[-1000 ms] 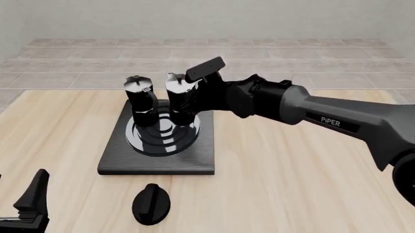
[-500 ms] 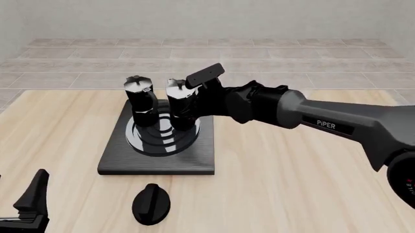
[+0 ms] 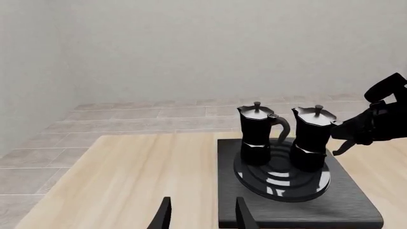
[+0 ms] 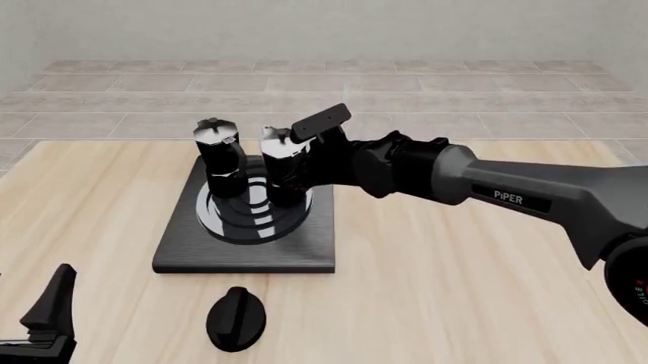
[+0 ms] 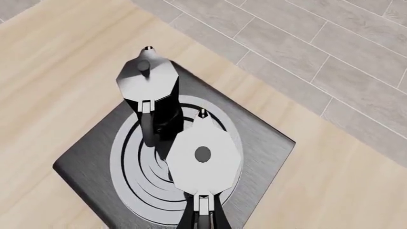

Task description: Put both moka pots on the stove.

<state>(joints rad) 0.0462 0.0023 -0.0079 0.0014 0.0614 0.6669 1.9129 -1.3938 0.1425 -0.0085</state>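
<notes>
Fingers of the right gripper (image 4: 302,161) sit at the handle side of the near pot (image 4: 284,163); the front and left wrist views leave it unclear whether they clasp the handle or have let go, so I cannot tell their state. Those of the left gripper (image 3: 200,214) stand parted with nothing between them, low and well short of the stove (image 4: 193,250).

Both pots stand upright on the ring burner (image 5: 137,191). The near pot is directly ahead of the right fingertips, and the far pot (image 4: 215,155) lies just beyond it, close beside but apart. A black knob (image 4: 236,318) rests on the table (image 4: 456,288), well away from both sets of fingers.

By the look of it, the placing is done or nearly so.

Each pot is likely rigid and fairly light, with smooth faceted walls that could slip under a squeeze. Being tall on a narrow waist, it would tip if nudged near the lid. The side handle seems the surest hold, and any retreat should be straight back from it.
</notes>
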